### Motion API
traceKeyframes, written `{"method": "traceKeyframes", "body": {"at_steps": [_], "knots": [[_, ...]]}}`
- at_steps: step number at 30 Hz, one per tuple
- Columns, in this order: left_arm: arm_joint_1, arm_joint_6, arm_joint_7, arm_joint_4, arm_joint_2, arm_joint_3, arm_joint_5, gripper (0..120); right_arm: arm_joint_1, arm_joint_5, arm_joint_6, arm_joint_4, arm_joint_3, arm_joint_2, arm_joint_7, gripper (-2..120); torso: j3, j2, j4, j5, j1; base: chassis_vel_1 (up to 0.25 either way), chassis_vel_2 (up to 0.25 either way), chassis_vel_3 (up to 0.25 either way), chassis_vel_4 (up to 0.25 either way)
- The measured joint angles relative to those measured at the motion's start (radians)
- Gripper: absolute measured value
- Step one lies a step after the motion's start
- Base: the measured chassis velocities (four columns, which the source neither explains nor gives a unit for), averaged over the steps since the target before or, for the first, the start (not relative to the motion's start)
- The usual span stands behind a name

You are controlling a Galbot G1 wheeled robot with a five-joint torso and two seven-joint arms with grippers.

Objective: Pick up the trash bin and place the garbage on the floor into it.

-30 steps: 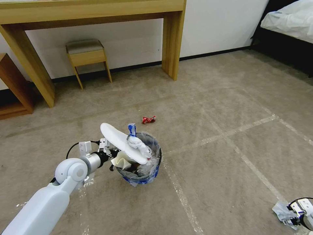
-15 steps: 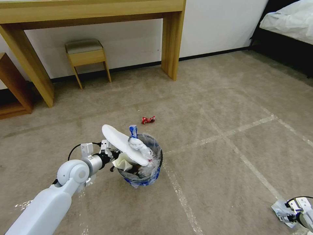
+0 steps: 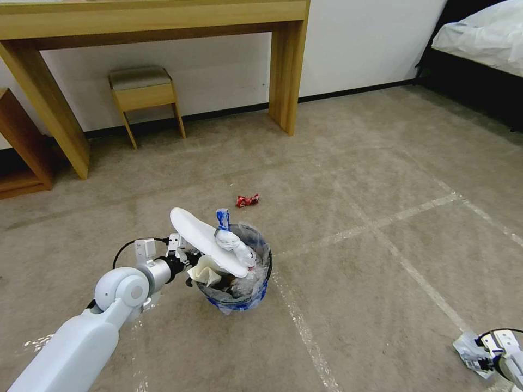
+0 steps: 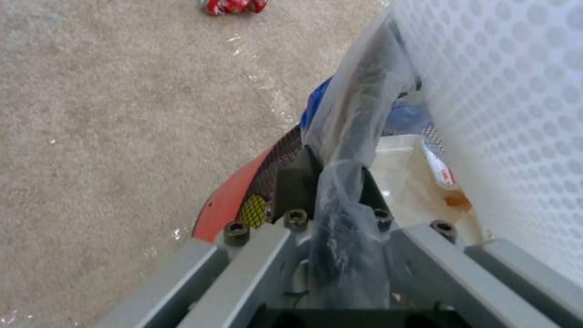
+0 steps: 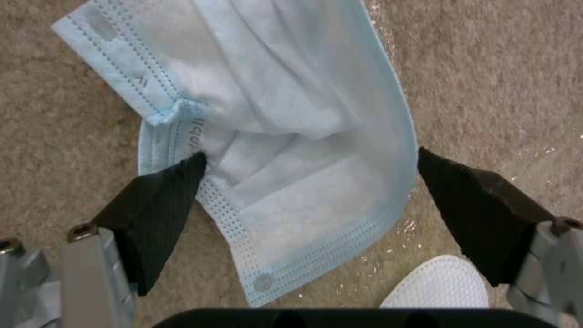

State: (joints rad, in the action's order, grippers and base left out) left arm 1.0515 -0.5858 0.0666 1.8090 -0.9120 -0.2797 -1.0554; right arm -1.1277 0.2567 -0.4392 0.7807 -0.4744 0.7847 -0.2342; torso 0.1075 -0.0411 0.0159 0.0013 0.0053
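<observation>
The trash bin (image 3: 242,299), lined with a clear-and-blue bag, is stuffed with litter, and a flat white slipper sole (image 3: 204,237) lies across its top. My left gripper (image 3: 182,262) is shut on the bin's left rim; in the left wrist view the gripper (image 4: 331,171) pinches the bag and rim above the red base (image 4: 231,198). A red crumpled wrapper (image 3: 247,200) lies on the carpet beyond the bin. At the lower right, my right gripper (image 3: 498,348) hovers open over a pale-blue crumpled face mask (image 3: 468,353); its fingers (image 5: 167,196) straddle that mask (image 5: 285,114) on the floor.
A wooden desk (image 3: 286,71) and a small stool (image 3: 144,92) stand against the far wall. A bed (image 3: 485,38) is at the far right. Another white slipper sole (image 5: 437,284) lies beside the mask. Taped lines cross the open carpet.
The left arm and bin shifted slightly right, then held still. The right gripper drifted a little lower over the mask, still open.
</observation>
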Motion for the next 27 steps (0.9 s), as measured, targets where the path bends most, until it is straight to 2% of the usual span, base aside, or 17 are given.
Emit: {"method": "traceKeyframes", "body": {"at_steps": [7, 12, 13, 16, 17, 19, 20, 22, 25, 27], "knots": [[0.004, 0.002, 0.001, 0.009, 0.001, 0.0, 0.004, 1, -0.022, 0.013, 0.0, 0.021, -0.015, -0.007, 0.0, 85, 0.0, 0.0, -0.0001, 0.0008, 0.0, 0.0, 0.0, 0.0, 0.0], [0.004, 0.002, 0.001, 0.014, 0.0, 0.002, 0.005, 1, -0.038, 0.028, -0.002, 0.032, -0.025, -0.015, 0.007, 68, 0.0, 0.001, 0.0, 0.0006, 0.0, 0.0, 0.0, 0.0, 0.0], [0.004, 0.002, 0.001, 0.014, 0.0, 0.002, 0.005, 1, -0.038, 0.028, -0.002, 0.032, -0.025, -0.015, 0.007, 68, 0.0, 0.001, 0.0, 0.0006, 0.0, 0.0, 0.0, 0.0, 0.0], [0.008, 0.004, -0.002, 0.014, 0.0, 0.002, 0.012, 1, -0.046, 0.031, -0.003, 0.036, -0.028, -0.017, 0.008, 54, 0.0, 0.001, 0.0008, -0.0005, 0.0, 0.0, 0.0, 0.0, 0.0], [0.008, 0.004, -0.002, 0.014, 0.0, 0.002, 0.012, 1, -0.046, 0.031, -0.003, 0.036, -0.028, -0.017, 0.008, 54, 0.0, 0.001, 0.0008, -0.0005, 0.0, 0.0, 0.0, 0.0, 0.0], [0.011, 0.005, -0.003, 0.014, 0.001, 0.002, 0.014, 1, -0.046, 0.028, -0.002, 0.031, -0.029, -0.013, 0.009, 42, 0.0, 0.0, 0.0004, -0.0008, 0.0, 0.0, 0.0, 0.0, 0.0], [0.011, 0.005, -0.003, 0.014, 0.001, 0.002, 0.014, 1, -0.046, 0.028, -0.002, 0.031, -0.029, -0.013, 0.009, 42, 0.0, 0.0, 0.0004, -0.0008, 0.0, 0.0, 0.0, 0.0, 0.0], [0.012, 0.005, -0.004, 0.012, 0.001, 0.002, 0.016, 1, -0.044, 0.026, 0.002, 0.026, -0.029, -0.008, 0.011, 30, 0.0, 0.0, 0.0003, -0.001, 0.0, 0.0, 0.0, 0.0, 0.0], [0.012, 0.005, -0.004, 0.011, 0.001, 0.002, 0.017, 1, -0.042, 0.026, 0.007, 0.022, -0.029, -0.006, 0.015, 25, 0.0, 0.001, 0.0005, -0.0012, 0.0, 0.0, 0.0, 0.0, 0.0], [0.012, 0.005, -0.005, 0.01, 0.0, 0.003, 0.018, 1, -0.035, 0.027, 0.017, 0.014, -0.031, -0.002, 0.026, 12, 0.0, 0.0, 0.0005, -0.0011, 0.0, 0.0, 0.0, 0.0, 0.0]]}}
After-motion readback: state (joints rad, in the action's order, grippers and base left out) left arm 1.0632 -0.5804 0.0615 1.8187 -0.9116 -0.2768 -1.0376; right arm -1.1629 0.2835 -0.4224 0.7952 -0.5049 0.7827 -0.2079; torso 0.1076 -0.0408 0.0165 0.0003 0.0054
